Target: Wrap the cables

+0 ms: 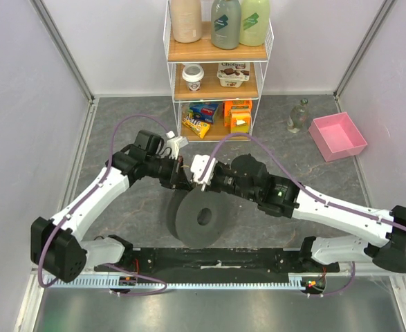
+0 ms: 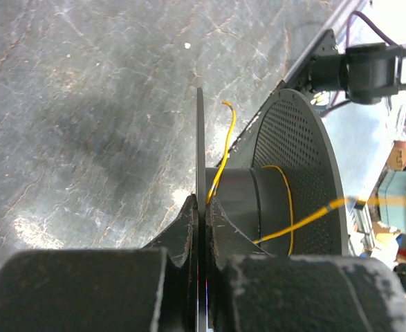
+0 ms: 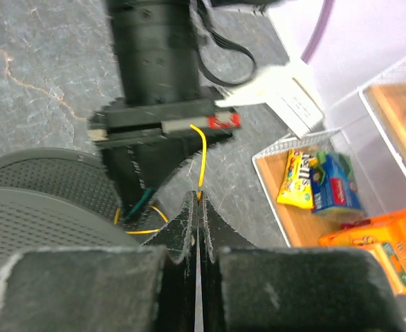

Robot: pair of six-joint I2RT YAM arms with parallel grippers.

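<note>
Position: the spool (image 1: 201, 218) sits mid-table (image 1: 120, 138), just beyond the arm bases. The left pincer (image 2: 201, 204) is clamped on the spool's thin flange edge. The right pincer (image 3: 197, 200) is pressed together on the wire (image 3: 202, 159), at the spool's far side. 1 wire turn circles the hub, and a short end stands free.

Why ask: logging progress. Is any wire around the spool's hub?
Yes, one loop of yellow wire circles the spool's hub.

Left tool (image 2: 203, 202) and right tool (image 3: 197, 198) — both closed, nearly tip-to-tip
</note>
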